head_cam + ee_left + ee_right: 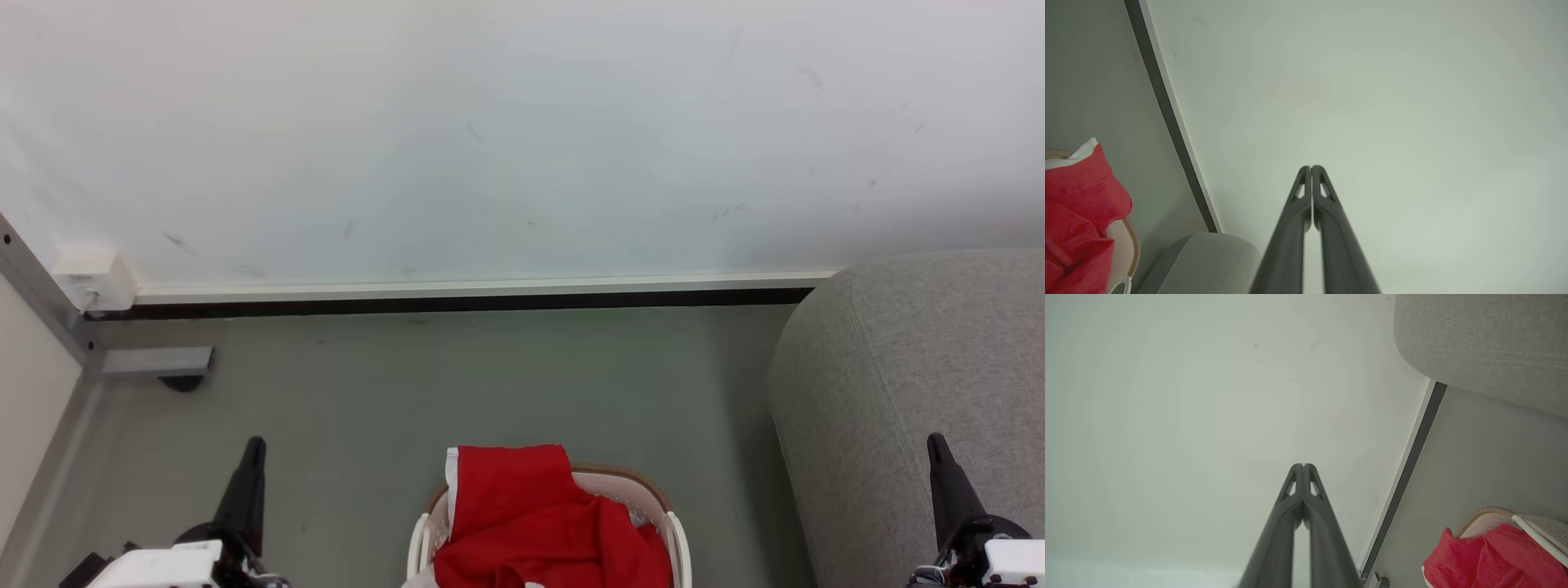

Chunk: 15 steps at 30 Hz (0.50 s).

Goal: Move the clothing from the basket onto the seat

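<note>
L pincer [255, 445], R pincer [935, 441] closed, aimed fwd at wall [522, 122].

The basket [676, 535], between the left gripper [255, 447] and right gripper [936, 443], gets chopped off by the bottom edge. The clothing [531, 523] heaps over its inside, so anything underneath is hidden. The seat [898, 367] by the right gripper runs off the right edge. The white box [94, 278] beyond the left gripper is too small to make out.
</note>
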### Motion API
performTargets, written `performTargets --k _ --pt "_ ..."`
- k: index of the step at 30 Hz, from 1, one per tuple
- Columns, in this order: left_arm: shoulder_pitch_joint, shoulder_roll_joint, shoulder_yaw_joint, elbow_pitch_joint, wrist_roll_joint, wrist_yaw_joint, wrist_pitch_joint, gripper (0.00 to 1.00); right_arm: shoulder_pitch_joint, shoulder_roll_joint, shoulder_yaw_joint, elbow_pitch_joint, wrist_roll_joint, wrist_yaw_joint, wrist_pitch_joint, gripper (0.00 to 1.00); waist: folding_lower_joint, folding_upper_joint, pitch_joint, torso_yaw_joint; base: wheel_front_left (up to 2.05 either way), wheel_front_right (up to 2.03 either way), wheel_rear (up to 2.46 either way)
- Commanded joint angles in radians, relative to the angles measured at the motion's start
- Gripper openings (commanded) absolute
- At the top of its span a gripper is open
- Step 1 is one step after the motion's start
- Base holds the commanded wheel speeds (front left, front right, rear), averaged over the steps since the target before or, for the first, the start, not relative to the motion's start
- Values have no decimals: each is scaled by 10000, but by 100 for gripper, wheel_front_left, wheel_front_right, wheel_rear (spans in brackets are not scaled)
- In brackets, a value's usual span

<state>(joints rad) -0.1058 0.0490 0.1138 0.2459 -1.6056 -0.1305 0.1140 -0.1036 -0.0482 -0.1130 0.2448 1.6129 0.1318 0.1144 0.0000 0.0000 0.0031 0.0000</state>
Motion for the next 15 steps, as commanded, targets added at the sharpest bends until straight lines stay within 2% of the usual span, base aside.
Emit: performTargets --k 1,15 --pt "-96 28 8 -36 -142 -22 22 0 -134 -57 -36 -37 -25 -31 12 0 0 0 0 0 0 0 0" --pt "-96 28 8 -36 -142 -22 22 0 -135 -57 -36 -37 -25 -29 11 0 0 0 0 0 0 0 0"
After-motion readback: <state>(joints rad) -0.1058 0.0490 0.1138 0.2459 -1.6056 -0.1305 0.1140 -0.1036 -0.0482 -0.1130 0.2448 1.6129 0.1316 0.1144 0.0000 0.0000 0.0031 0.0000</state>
